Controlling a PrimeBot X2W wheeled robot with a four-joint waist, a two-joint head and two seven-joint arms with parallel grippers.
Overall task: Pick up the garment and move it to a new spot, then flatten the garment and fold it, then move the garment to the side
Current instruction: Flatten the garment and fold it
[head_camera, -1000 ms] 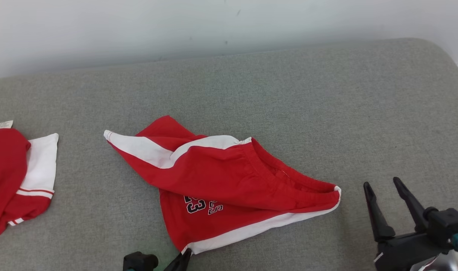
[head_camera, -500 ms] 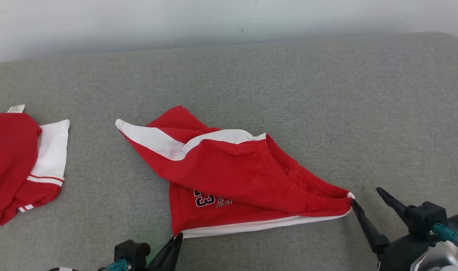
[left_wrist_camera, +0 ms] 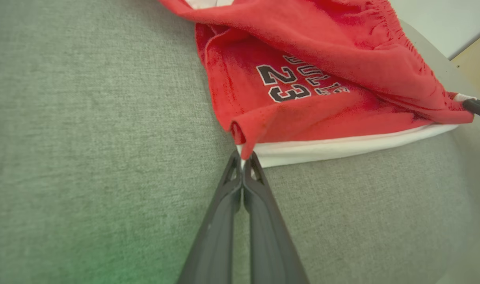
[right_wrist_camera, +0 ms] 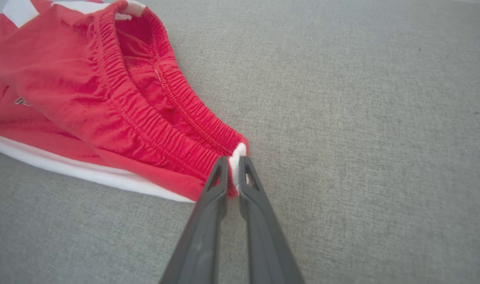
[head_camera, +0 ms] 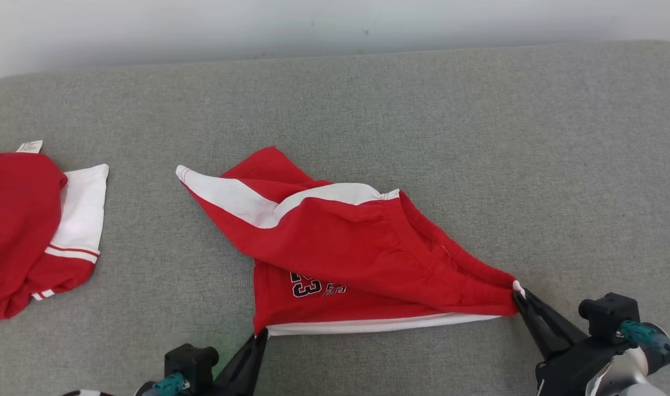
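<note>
The garment (head_camera: 357,247) is a pair of red shorts with white side stripes and a "23" print, lying rumpled on the grey cushion. My left gripper (head_camera: 262,333) is shut on its near left hem corner; in the left wrist view the pinched corner (left_wrist_camera: 243,152) sits between the closed left gripper (left_wrist_camera: 243,157) tips. My right gripper (head_camera: 517,295) is closing on the waistband's right end, where the white stripe meets the elastic (right_wrist_camera: 234,157). The right gripper (right_wrist_camera: 233,167) tips are around that fold. The near white edge (head_camera: 379,325) stretches between both grippers.
Another red and white garment (head_camera: 32,225) lies at the left edge of the cushion. The grey cushion (head_camera: 478,137) runs back to a pale wall (head_camera: 313,22), with open fabric behind and to the right of the shorts.
My right gripper moved in to the waistband's right end and is closing on it. The left gripper stayed shut on the hem corner. The head camera shifted, and the near edge now lies straighter.
</note>
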